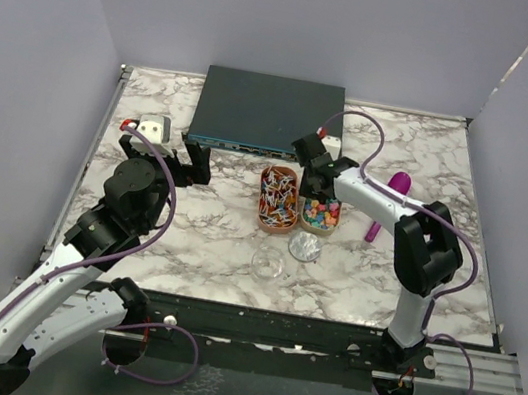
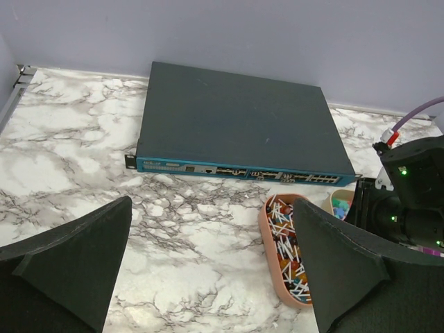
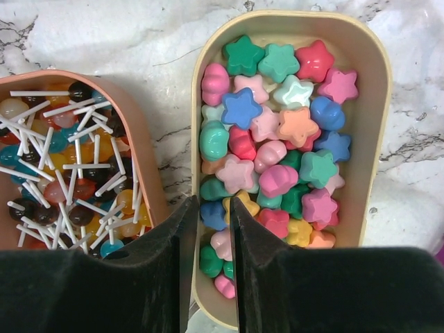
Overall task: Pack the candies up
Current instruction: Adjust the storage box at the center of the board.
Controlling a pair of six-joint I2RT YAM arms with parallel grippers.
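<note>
I reckon I'm mid-pick: right hand (image 3: 213, 209) nearly closed among the candies (image 3: 277, 139) at the wall of the beige tray (image 3: 291, 16), whether it grips I can't tell, left hand (image 2: 214, 205) wide open, and next comes a straight, gentle lift.

Soft, even light is falling from above, casting faint shadows; the right claw's fingers (image 3: 104, 291) are blurring slightly.

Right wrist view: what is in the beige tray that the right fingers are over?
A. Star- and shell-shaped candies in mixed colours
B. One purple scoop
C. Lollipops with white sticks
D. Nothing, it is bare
A: the beige tray is full of star- and shell-shaped candies in pink, green, blue and orange. The white-stick lollipops lie in the pink tray beside it.
</note>
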